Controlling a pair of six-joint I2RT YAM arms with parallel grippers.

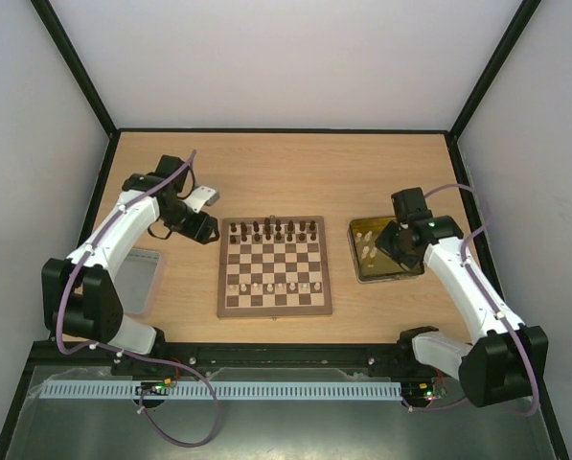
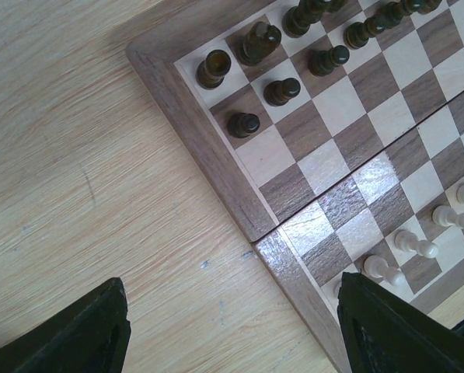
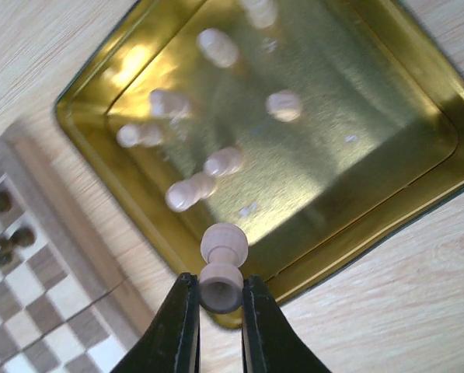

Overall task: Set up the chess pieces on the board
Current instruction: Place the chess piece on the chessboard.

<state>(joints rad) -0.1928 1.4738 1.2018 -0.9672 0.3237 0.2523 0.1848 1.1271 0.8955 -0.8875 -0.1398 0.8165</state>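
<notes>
The right pincer [image 3: 220, 294] is clenched on one cream chess piece [image 3: 222, 247]. It pinches one end, and the other end pokes out beyond the tips, over the near rim of the yellow tray [image 3: 418, 167] in the lower middle of the wrist view. A turned figure like this is probably light, hard and smooth, so it could swivel or slip between the pads. A square hold low on the stem looks safest.

More cream pieces [image 3: 189, 190] stand loose on their bases in the tray's upper left part, close together and likely to topple if nudged.

The board [image 1: 274, 310] sits at the centre of the counter [image 1: 286, 172]. Dark pieces [image 1: 271, 230] line its upper rows and cream ones its lower rows, so neighbours would crowd any landing square.

The left pincer [image 2: 232, 342] hangs released beside the board's edge. A grey lid [image 1: 137, 278] lies at the left of the top view.
</notes>
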